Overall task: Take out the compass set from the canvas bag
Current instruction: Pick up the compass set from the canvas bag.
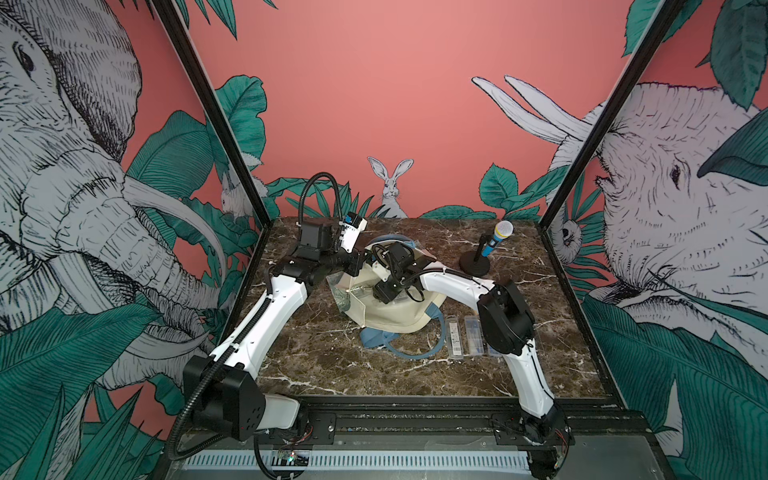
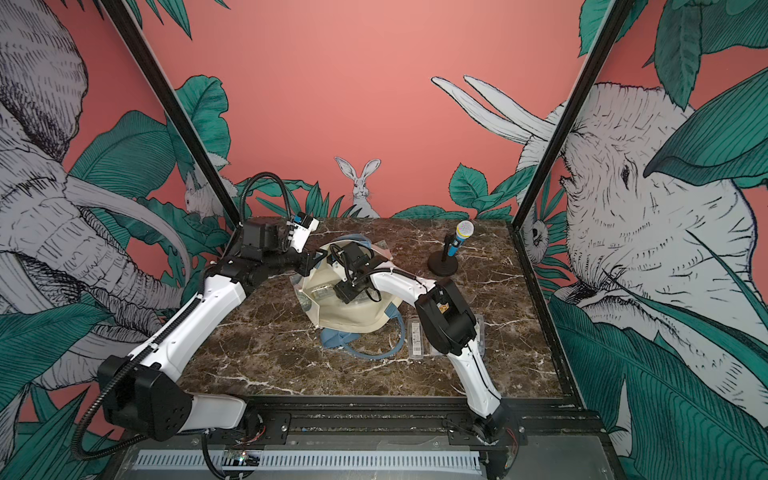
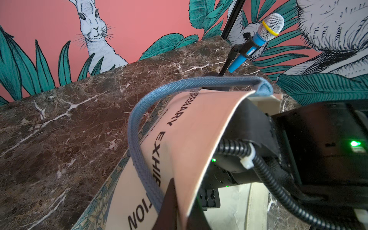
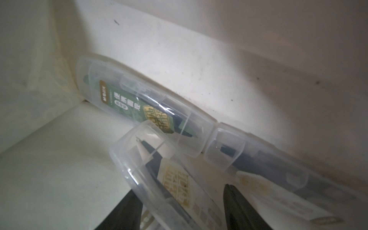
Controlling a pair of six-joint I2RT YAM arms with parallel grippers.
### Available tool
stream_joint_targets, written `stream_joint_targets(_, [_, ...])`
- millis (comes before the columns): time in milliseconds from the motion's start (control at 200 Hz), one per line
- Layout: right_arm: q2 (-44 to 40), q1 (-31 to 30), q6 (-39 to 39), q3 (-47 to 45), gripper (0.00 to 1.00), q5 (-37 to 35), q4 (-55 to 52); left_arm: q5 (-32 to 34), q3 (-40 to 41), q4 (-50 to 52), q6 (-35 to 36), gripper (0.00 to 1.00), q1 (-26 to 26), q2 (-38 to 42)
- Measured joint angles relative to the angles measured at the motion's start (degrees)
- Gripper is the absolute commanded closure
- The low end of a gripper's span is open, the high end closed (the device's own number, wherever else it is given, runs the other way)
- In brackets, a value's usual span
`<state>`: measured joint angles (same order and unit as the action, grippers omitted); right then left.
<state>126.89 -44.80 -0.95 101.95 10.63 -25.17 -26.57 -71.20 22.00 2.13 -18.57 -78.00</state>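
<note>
Partway: I see cases [image 1: 455, 336] out on the surface [image 1: 332, 374]; left claw [image 3: 179, 209] pinches the canvas bag [image 1: 395, 318] rim, right claw [image 4: 179, 189] inside straddles a compass set [image 4: 159, 179], grip uncertain.

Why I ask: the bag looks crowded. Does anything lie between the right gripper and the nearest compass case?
Nothing visible. The right gripper straddles the nearest clear case, a finger each side; two more cases lie beyond it along the wall of the bag.
</note>
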Motion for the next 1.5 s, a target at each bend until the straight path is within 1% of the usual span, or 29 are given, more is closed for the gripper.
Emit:
stream_joint_targets(40, [0.3,-0.4,-1.0,-0.2,0.32,-1.0,1.2,0.0,0.0,0.0,0.0,1.0,0.0,0.0])
stream_joint_targets(70, [0.5,-0.7,-1.7,-0.2,0.35,-1.7,1.9,0.1,0.0,0.0,0.0,1.0,0.0,0.0])
stream_joint_targets(130, [0.7,-0.9,-2.4,-0.4,0.42,-3.0,3.4,0.2,0.0,0.0,0.0,1.0,0.1,0.0])
stream_joint_targets(215, [0.8,-1.1,-3.5,-0.7,0.5,-4.5,4.7,0.3,0.0,0.0,0.2,1.0,0.1,0.0])
stream_joint_targets(425, [0.8,-1.1,-3.4,-0.7,0.74,-6.6,5.4,0.7,0.0,0.0,0.5,1.0,0.1,0.0])
stream_joint_targets(630, [-1.3,-1.2,-3.2,-3.7,0.87,-6.6,6.9,0.7,0.0,0.0,0.5,1.0,0.1,0.0])
stream_joint_targets(790, [-6.4,-1.2,-2.7,-7.5,0.9,-4.5,6.1,0.9,0.0,0.0,0.5,1.0,0.1,0.0])
stream_joint_targets(1060, [-18.0,-1.2,-2.8,-12.3,0.92,1.3,4.4,2.5,0.0,-0.1,0.5,1.0,0.0,0.0])
stream_joint_targets(1500, [-22.8,-0.9,-5.3,-13.8,0.93,10.8,0.7,5.3,0.0,0.0,0.4,1.0,0.0,0.0])
